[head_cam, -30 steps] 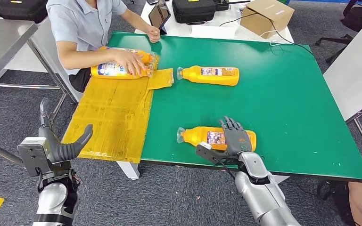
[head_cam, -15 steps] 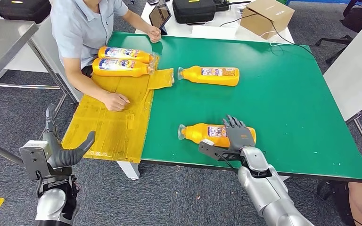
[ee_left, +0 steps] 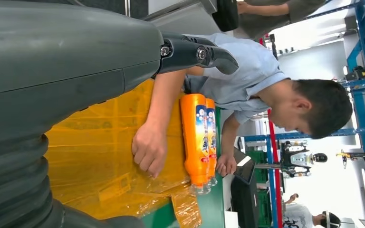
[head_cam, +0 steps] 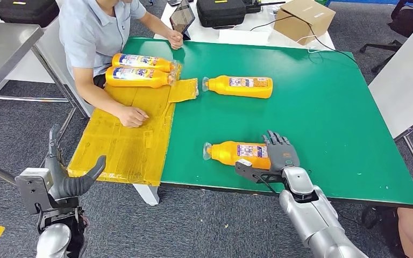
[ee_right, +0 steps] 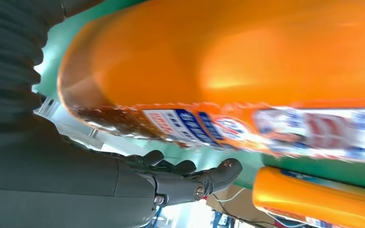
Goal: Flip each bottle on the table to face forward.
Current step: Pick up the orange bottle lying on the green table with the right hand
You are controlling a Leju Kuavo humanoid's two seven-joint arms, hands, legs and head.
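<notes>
While the right hand [head_cam: 277, 157] rests over the base end of the nearest orange bottle [head_cam: 235, 152], fingers spread across its top and thumb low at the near side, that bottle lies on its side near the green table's [head_cam: 322, 113] front edge. A second bottle [head_cam: 239, 86] lies farther back, and two more bottles [head_cam: 140, 70] lie side by side on the yellow sheet [head_cam: 123, 140] beside a person's hand [head_cam: 133, 116]. Off the table's left, the left hand [head_cam: 67, 180] hangs with fingers apart, holding nothing.
</notes>
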